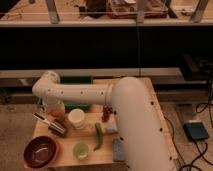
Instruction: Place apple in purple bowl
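- Where the table (97,158) comes to its near left corner, the purple bowl (41,151) stands upright, and nothing shows inside it.
- Just to its right along the near edge stands a light green cup (81,150). Further right, a blue-grey block (118,148) lies against the robot's white body.
- Behind the cup, toward the middle of the table, lies a green pepper (99,136), running from near to far.
- By the left edge, just behind the bowl, the gripper (56,123) hangs down from the arm (75,92), low over the wood.
- Its fingers are drawn together, and the apple (57,114) shows as an orange spot caught between them, right under the wrist.
- A white cup (76,118) stands just beside the gripper on the right, and dark grapes (107,113) lie past that, nearer the middle.
- A green tray (75,80) sits at the far edge, partly hidden by the arm.
- Judging by the grip, the step in hand is the pick: the apple is seized and already being lifted.
- The next move calls for a further straight lift high enough to clear the bowl's rim, then a short carry toward the near left corner. The apple should be let go low over the bowl's middle so it does not bounce out.
- The white cup is close enough that a sideways swing could knock it.
- No brand, label or writing can be read anywhere.
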Motion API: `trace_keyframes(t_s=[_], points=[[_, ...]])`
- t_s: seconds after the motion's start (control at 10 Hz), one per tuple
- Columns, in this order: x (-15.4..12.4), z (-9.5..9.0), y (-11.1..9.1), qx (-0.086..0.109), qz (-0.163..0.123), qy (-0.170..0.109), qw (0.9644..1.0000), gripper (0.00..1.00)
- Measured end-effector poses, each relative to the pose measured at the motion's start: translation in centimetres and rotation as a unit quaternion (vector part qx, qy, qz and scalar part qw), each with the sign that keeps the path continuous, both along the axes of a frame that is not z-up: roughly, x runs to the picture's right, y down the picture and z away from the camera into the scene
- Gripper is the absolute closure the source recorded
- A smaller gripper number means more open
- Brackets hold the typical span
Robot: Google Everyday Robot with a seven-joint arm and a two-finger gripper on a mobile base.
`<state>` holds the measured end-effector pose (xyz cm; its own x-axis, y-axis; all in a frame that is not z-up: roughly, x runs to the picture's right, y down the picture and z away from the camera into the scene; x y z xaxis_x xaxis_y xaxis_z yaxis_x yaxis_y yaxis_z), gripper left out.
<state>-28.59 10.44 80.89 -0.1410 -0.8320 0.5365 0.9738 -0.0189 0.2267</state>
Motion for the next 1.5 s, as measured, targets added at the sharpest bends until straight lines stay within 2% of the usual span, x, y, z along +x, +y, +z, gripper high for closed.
trace_keyframes(t_s=[0.1,0.2,0.3,0.5,0.6,0.8,0.9,1.0,1.2,1.3,1.4,1.5], points=[[0.2,-1.4,-0.9,0.003,-0.001,-0.011,0.9999,0.97],[0.4,-3.7,-1.9,0.002,-0.009,-0.033,0.9994,0.97],[0.7,-6.2,-2.4,-0.007,-0.030,-0.062,0.9976,0.97],[0.8,-10.0,-1.2,-0.030,-0.070,-0.101,0.9920,0.97],[0.9,-12.0,0.6,-0.047,-0.094,-0.119,0.9873,0.97],[1.2,-15.0,4.6,-0.077,-0.133,-0.151,0.9766,0.97],[1.2,-17.0,6.7,-0.091,-0.154,-0.173,0.9685,0.97],[1.3,-17.9,7.9,-0.101,-0.169,-0.187,0.9624,0.97],[0.4,-19.7,9.9,-0.117,-0.220,-0.225,0.9421,0.97],[-0.8,-20.3,10.3,-0.113,-0.246,-0.232,0.9342,0.95],[-1.9,-20.3,10.5,-0.109,-0.261,-0.232,0.9305,0.89],[-2.4,-20.2,10.6,-0.109,-0.267,-0.232,0.9291,0.85]])
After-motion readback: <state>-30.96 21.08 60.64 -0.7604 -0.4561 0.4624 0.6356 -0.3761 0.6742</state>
